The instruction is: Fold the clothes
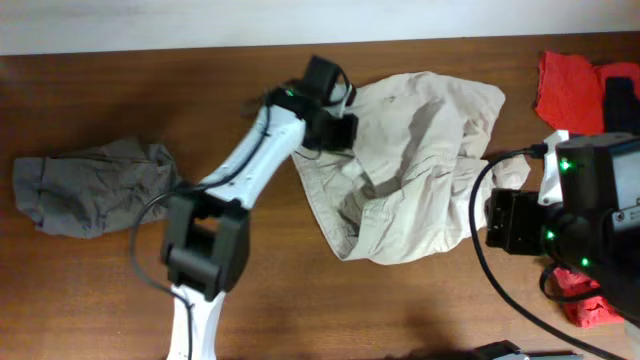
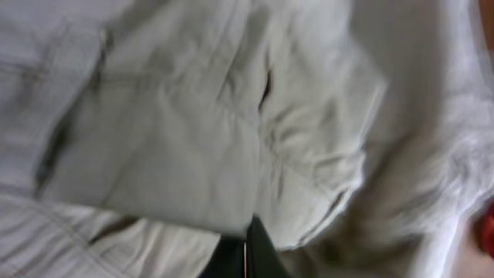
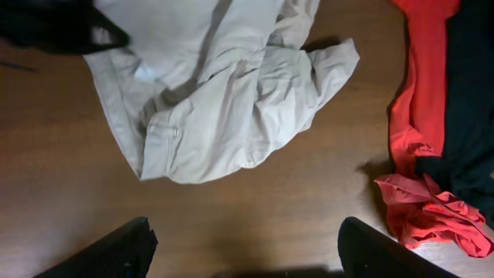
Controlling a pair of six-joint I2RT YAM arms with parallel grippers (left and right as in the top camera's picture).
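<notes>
1. Far left, the gray garment [image 1: 90, 185] sits bunched on the worktop [image 1: 100, 300], well apart from the action. It's only at risk if my left arm's elbow swings back over it.
2. My left end effector [image 1: 335, 128] is clamped fully shut on the upper-left edge of the beige shorts [image 1: 420, 170]. The pinch looks thin, so a lift may slip free or take one layer only.
3. The shorts lie crumpled mid-worktop, folded over themselves. Pulling one corner could drag the heap instead of spreading it.
4. My right end effector [image 3: 247, 259] hangs wide open, holding nothing, over bare wood near the shorts. A late grab leaves that side trailing.
5. Far right, the red garment [image 1: 568, 90] and black garment [image 1: 622, 95] could snag on a stray reach.
</notes>
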